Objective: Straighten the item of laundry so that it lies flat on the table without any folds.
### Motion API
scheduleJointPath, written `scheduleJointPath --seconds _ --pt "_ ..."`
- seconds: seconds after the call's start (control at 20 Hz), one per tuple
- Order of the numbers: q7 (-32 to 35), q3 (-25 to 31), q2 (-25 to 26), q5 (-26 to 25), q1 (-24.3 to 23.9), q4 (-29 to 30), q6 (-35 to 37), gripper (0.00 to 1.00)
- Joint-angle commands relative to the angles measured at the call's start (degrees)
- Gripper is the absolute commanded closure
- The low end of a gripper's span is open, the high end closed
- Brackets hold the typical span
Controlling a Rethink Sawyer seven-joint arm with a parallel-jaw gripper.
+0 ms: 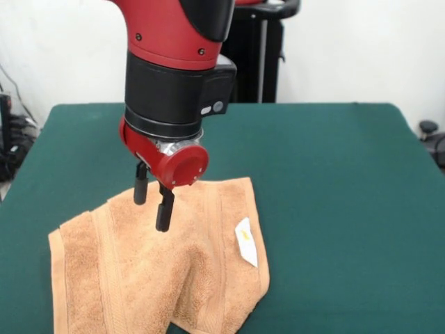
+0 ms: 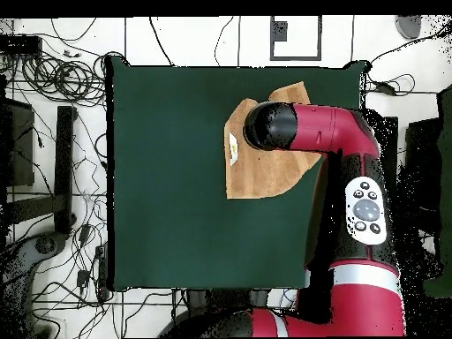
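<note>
Towel point(image 1: 139, 278): orange-tan, rumpled, on the green surface point(image 1: 334, 174) toward its camera-side edge; one flap is doubled over near the white label point(image 1: 246, 241).
Axis: roughly square, no clear long axis; border bands run nearly front to back.
Gripper point(image 1: 151, 203): fingers almost fully open, empty, well above the cloth.
Step advice: pinch the folded flap's edge, draw outward, low.

Bright, even room light — soft shadows only under the towel's point(image 1: 163, 268) folds on the bench point(image 1: 334, 181); front view sharp, no glare.
</note>
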Motion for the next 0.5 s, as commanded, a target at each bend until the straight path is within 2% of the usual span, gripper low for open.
scheduleJointPath --seconds 0.05,0.5 --pt "-3.4 6.3 3.3 3.4 1.8 6.6 4.5 0.0" --pt "-5.7 6.1 2.3 4.2 1.3 7.1 5.6 0.0"
